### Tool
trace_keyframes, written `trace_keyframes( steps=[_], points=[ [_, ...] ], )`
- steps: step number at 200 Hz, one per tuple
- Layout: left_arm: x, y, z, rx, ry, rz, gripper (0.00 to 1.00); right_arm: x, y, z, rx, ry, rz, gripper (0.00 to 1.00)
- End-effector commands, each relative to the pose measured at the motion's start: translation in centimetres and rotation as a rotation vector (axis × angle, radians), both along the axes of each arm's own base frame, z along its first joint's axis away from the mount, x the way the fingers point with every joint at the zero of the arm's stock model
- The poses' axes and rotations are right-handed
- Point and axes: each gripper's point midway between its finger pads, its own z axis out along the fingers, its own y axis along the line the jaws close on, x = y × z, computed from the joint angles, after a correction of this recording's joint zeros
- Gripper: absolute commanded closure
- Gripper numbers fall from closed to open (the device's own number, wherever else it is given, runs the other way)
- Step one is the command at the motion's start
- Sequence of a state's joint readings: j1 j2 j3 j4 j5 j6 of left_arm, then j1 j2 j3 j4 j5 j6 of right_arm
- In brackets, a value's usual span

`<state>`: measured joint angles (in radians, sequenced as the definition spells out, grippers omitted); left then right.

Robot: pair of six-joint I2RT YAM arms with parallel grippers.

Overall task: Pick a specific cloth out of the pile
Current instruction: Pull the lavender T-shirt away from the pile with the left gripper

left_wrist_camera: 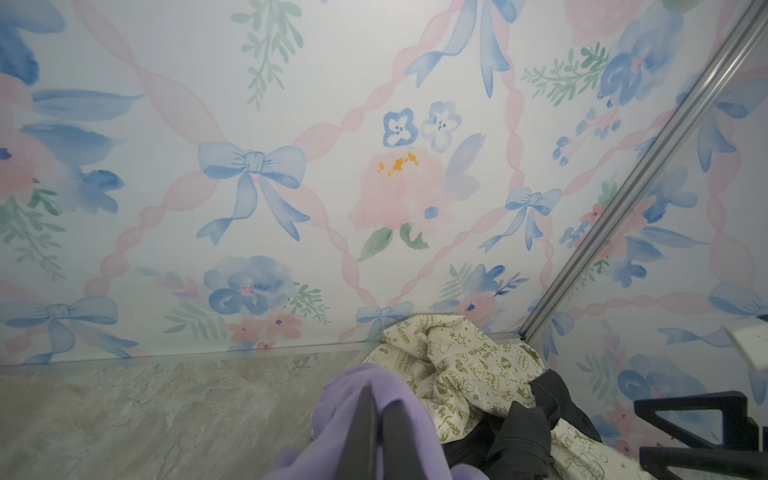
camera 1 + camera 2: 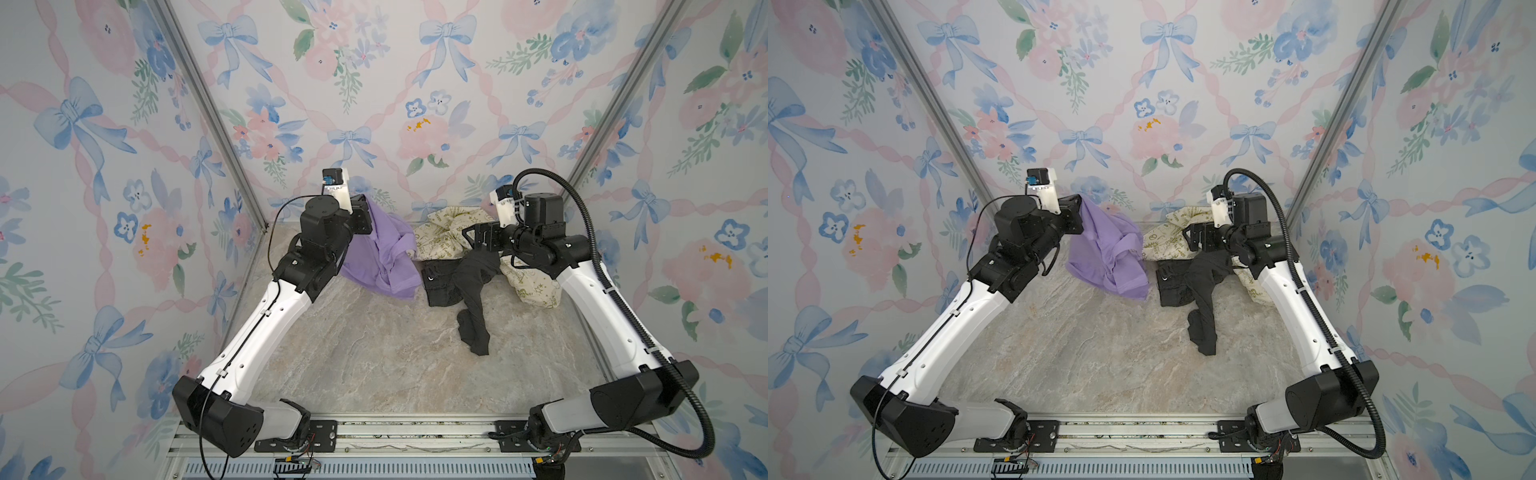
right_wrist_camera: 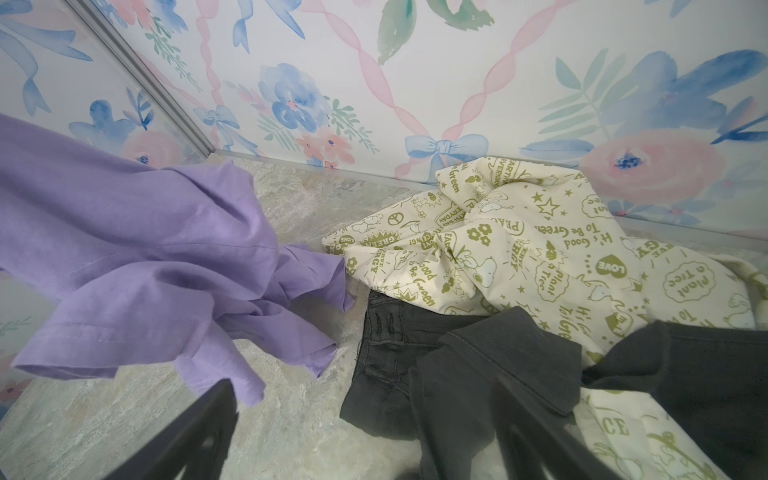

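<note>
Cloth (image 2: 386,253) hangs from left gripper (image 2: 365,210), jaws pinched tight on its top edge, raised to peel it off pile (image 2: 446,245), at pile's 9 o'clock. Right gripper (image 2: 471,239) gapes wide, empty, over black garment (image 2: 473,274), probably to pin pile.

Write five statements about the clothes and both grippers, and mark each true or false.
1. The left gripper is shut on the purple cloth. True.
2. The cream cloth lies at the back of the table. True.
3. The right gripper grips the cream cloth. False: it is open, above the black clothes.
4. The purple cloth is buried under the black clothes. False: it hangs from the left gripper, left of them.
5. The black clothes are neatly stacked. False: they lie crumpled.
</note>
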<state>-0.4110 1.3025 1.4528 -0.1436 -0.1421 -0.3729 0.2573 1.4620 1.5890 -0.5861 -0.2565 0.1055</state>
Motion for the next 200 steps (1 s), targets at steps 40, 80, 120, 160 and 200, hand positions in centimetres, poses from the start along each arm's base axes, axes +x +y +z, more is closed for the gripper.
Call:
trace_keyframes(
  steps=[40,80,120,160,200],
  points=[
    [-0.7,3.4,-0.3,-0.07,0.066,0.039,1.0,0.2,1.9,0.7,0.085,-0.027,0.026,0.03],
    [2.8,4.6,-1.1,-0.018,0.082,0.114,1.0,1.2,4.0,0.5,0.108,-0.024,0.059,0.03],
    [6.9,6.2,-0.5,-0.023,0.048,0.185,1.0,1.5,5.9,0.4,0.119,-0.026,0.092,0.03],
    [9.6,7.9,1.7,-0.055,-0.001,0.212,1.0,1.6,6.0,0.8,0.12,-0.04,0.091,0.03],
    [9.2,8.2,0.5,-0.04,0.023,0.218,1.0,1.1,5.3,0.6,0.105,-0.048,0.078,0.03]
  ],
)
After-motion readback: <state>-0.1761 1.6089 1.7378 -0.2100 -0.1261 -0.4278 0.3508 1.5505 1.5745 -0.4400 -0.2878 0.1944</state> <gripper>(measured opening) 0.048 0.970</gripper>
